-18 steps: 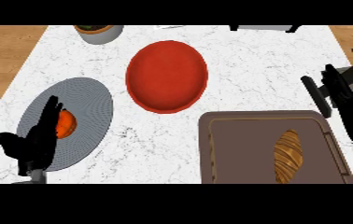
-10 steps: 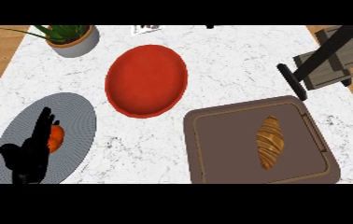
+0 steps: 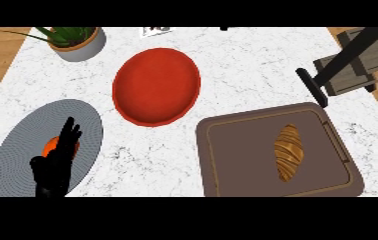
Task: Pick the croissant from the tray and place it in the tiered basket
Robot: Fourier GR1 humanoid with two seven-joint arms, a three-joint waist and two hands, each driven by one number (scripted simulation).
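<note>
White marble counter fills the head view: the croissant (image 3: 289,152) lies untouched in the middle of the brown tray (image 3: 221,174), so the pick and the placing are both left to do, and the tiered basket (image 3: 347,66) stands at the right edge, just beyond the tray's far corner. The left hand (image 3: 57,159) rests open, fingers straight, over the grey plate (image 3: 29,134) at lower left; the right hand is out of sight, and bare counter lies between tray, red plate (image 3: 156,86) and basket

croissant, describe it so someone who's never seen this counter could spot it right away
Start at the brown tray on the white marble counter's lower right. The croissant lies lengthwise near the tray's middle. It is the only golden, ridged pastry; the red plate and grey plate sit further left.
</note>
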